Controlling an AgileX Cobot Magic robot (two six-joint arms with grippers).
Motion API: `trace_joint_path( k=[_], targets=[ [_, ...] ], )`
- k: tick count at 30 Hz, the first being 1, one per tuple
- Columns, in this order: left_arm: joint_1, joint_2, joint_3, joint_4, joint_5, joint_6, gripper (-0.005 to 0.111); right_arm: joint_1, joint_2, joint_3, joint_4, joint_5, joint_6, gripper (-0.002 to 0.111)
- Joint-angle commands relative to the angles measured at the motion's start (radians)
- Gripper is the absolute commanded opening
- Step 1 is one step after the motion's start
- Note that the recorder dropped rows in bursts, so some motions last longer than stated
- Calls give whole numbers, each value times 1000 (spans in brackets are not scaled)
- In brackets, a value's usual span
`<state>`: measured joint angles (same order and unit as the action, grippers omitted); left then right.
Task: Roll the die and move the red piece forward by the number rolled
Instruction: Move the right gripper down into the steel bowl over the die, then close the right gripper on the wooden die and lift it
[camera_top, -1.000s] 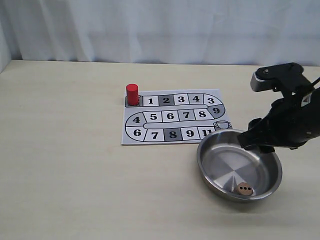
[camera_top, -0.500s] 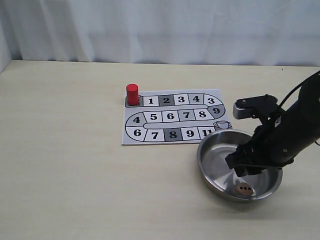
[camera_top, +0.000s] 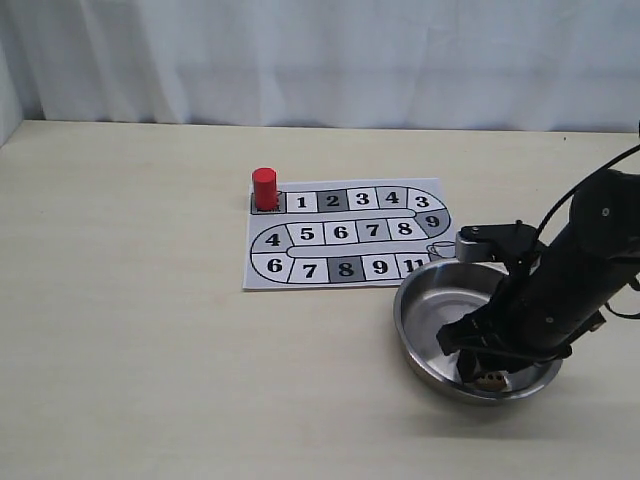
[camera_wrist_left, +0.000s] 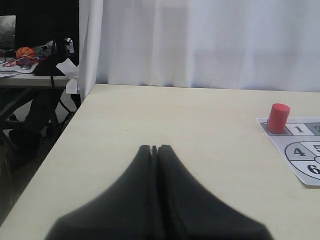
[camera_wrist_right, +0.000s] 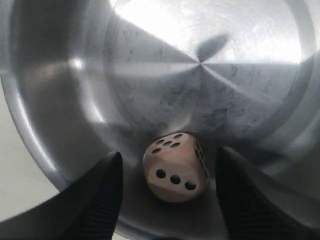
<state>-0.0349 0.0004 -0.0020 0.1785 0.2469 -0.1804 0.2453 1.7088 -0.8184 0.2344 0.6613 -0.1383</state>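
Now the die (camera_wrist_right: 175, 167) lies in the metal bowl (camera_top: 405, 310) beside the board's (camera_top: 345, 235) 11, between the part-open right gripper (camera_wrist_right: 169, 164). The red piece (camera_top: 264, 188) stands beside square 1. The left gripper (camera_wrist_left: 154, 149) is closed.

A steel bowl (camera_top: 425, 312) sits beside the numbered board (camera_top: 340, 232) (covering one corner) on a pale table (camera_top: 130, 340).

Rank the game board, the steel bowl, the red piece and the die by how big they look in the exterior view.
1. Game board
2. Steel bowl
3. Red piece
4. Die, partly hidden
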Motion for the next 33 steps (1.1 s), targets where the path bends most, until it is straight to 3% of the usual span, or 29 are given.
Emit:
trace_joint_path(
  k=[1,16,19,27,33],
  targets=[
    [0,0,2,-4,-13,-4,0,1,32,-6,0,-4,-4,53],
    [0,0,2,-4,-13,-4,0,1,73,-6,-12,-5,-4,52],
    [0,0,2,-4,-13,-4,0,1,73,-6,-12,-5,-4,44],
    [0,0,2,-4,-13,-4,0,1,73,-22,-30,5,12,4],
    [0,0,2,-4,-13,-4,0,1,73,-141,-47,130,89,4]
  ],
)
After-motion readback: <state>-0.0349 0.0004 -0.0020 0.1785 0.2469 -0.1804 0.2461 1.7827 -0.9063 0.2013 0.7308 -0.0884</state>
